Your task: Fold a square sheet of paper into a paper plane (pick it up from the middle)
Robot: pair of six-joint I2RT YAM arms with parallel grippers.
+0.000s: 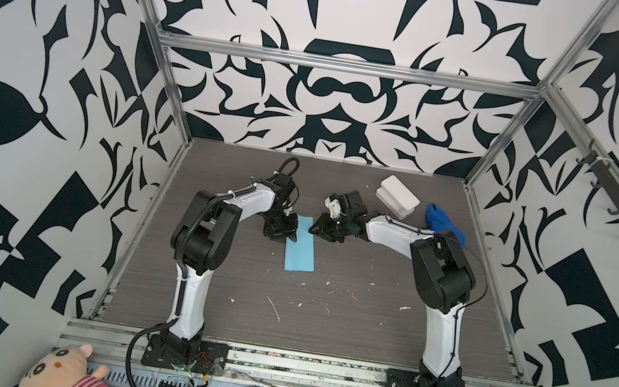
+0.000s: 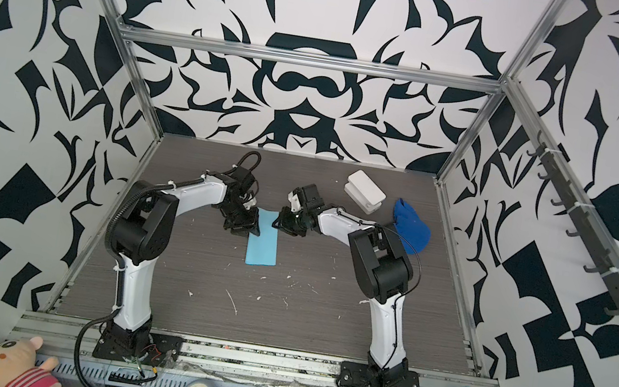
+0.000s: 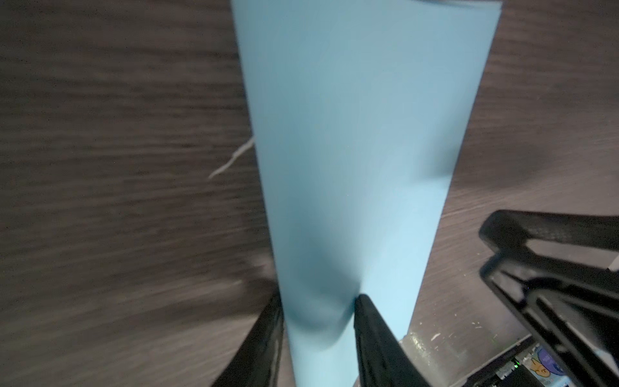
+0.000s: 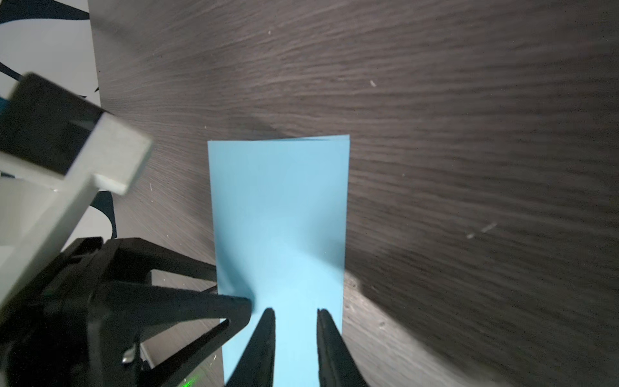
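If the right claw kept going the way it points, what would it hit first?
Probably the light-blue paper: the right gripper angles down at its far end, with the table right beneath. Whether it touches yet is unclear.

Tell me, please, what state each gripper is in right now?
Left gripper: open, jaws either side of the folded light-blue paper sheet.
Right gripper: open, jaws over the same sheet, gripping nothing.

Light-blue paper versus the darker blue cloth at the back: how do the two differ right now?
The light-blue paper lies flat, folded into a narrow rectangle; the blue cloth sits as a rumpled lump. The paper is pale blue, the cloth deep royal blue. The paper is mid-table, the cloth toward the back right corner. Both rest on the table.
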